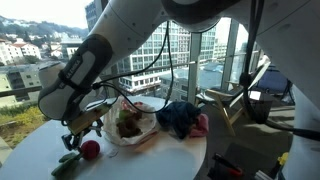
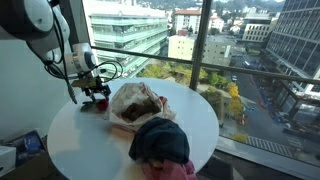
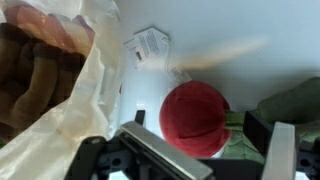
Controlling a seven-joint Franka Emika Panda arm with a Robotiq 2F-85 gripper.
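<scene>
The pincer [image 1: 82,127] is hanging low over the round white worktop [image 1: 160,156], close to its edge. Its jaws are standing wide apart and are gripping nothing.

In the wrist view the red ball [image 3: 195,115] is lying on the worktop between the two fingers [image 3: 160,155], closer to one than to the other. Whether either finger is touching it cannot be told. A green piece [image 3: 292,100] is sitting against the ball on the side away from the bag [image 3: 85,95]. In both exterior views the ball [image 1: 90,149] is lying just below the pincer [image 2: 92,88], near the worktop's edge.

The clear plastic bag [image 1: 130,125] is lying just beside the ball, toward the worktop's middle, and is holding brown pieces [image 3: 30,70]. A white label [image 3: 150,43] is lying flat near the bag's rim.

A blue cloth [image 2: 158,140] is lying crumpled beyond the bag, well apart from the pincer. A pink cloth [image 2: 175,170] is lying beside it at the worktop's edge.
</scene>
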